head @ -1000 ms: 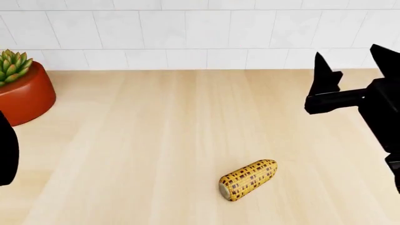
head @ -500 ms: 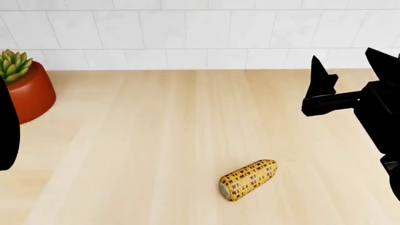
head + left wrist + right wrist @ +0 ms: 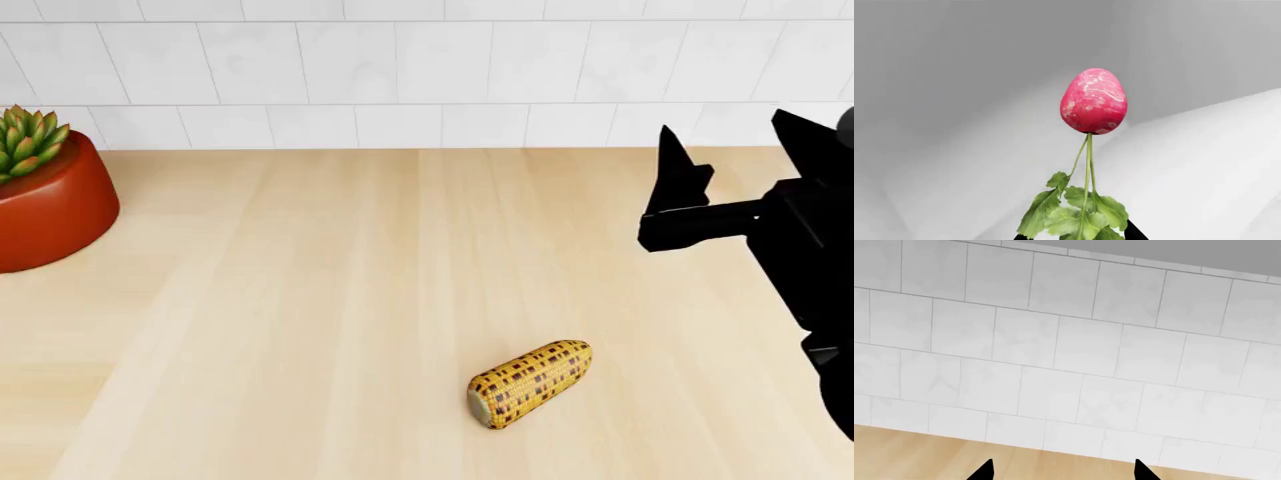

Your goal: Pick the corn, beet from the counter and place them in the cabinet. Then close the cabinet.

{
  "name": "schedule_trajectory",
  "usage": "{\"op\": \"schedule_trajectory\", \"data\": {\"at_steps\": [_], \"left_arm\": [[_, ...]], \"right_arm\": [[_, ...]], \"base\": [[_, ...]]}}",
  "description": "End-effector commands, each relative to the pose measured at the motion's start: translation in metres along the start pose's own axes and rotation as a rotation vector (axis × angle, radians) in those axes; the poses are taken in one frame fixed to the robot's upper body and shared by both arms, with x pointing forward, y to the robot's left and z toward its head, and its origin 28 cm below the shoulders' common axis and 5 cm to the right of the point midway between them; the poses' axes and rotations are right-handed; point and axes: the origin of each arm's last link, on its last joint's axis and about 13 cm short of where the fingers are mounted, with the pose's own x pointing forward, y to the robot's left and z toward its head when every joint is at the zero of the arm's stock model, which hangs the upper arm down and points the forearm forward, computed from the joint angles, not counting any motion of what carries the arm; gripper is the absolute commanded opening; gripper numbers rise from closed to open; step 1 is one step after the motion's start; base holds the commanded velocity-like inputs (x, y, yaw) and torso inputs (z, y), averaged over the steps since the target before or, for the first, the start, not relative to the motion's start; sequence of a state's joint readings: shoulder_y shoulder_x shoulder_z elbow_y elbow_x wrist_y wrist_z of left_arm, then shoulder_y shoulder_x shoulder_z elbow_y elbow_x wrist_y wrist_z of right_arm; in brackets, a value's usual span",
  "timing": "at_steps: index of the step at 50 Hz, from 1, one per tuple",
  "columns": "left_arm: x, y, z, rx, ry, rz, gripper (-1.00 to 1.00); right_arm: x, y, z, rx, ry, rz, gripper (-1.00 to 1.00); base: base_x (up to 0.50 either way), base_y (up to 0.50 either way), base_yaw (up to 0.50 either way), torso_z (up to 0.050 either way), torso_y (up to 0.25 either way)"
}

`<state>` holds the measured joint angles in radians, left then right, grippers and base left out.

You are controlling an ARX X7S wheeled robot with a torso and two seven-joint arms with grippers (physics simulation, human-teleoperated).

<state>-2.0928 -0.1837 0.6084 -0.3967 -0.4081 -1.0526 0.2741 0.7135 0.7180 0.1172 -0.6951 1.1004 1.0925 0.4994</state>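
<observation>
Beige counter (image 3: 334, 280) with corn (image 3: 530, 383); beet (image 3: 1093, 101) only at left wrist.

Corn (image 3: 530, 383) lies on its side on counter (image 3: 334, 300), greyish cut end toward the front edge. Right gripper (image 3: 742, 150) hovers behind and right of the corn, well apart, fingers spread, nothing between them. Red-potted succulent (image 3: 40, 190) stands far left of the corn, near tiled wall (image 3: 400, 70).
</observation>
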Motion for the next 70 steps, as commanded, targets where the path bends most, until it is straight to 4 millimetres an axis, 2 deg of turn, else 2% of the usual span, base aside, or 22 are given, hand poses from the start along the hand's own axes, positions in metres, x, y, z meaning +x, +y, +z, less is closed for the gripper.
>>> {"op": "schedule_trajectory", "data": {"at_steps": [1, 21, 39, 49, 50, 70], "left_arm": [[0.008, 0.012, 0.006, -0.011, 0.123, 0.009, -1.00], [0.014, 0.029, -0.015, -0.177, 0.235, 0.067, -1.00], [0.016, 0.031, -0.033, -0.322, 0.304, 0.093, -1.00], [0.014, 0.032, -0.035, -0.368, 0.302, 0.119, -1.00], [0.014, 0.032, -0.035, -0.372, 0.301, 0.121, 1.00], [0.016, 0.029, -0.036, -0.364, 0.304, 0.110, 1.00]], "right_arm": [[-0.001, -0.001, 0.000, 0.001, 0.000, -0.004, 1.00], [0.001, -0.001, -0.002, -0.001, 0.007, -0.002, 1.00], [0.000, -0.001, -0.004, 0.003, 0.011, -0.003, 1.00], [0.001, -0.001, -0.007, 0.006, 0.016, -0.005, 1.00], [0.001, -0.001, -0.007, 0.006, 0.016, -0.005, 1.00], [-0.001, -0.002, -0.006, 0.011, 0.018, -0.009, 1.00]], "base": [[0.00, 0.00, 0.00, 0.000, 0.000], [0.00, 0.00, 0.00, 0.000, -0.001], [0.00, 0.00, 0.00, 0.000, -0.005], [0.00, 0.00, 0.00, 0.000, -0.005], [0.00, 0.00, 0.00, 0.000, -0.010], [0.00, 0.00, 0.00, 0.000, -0.005]]}}
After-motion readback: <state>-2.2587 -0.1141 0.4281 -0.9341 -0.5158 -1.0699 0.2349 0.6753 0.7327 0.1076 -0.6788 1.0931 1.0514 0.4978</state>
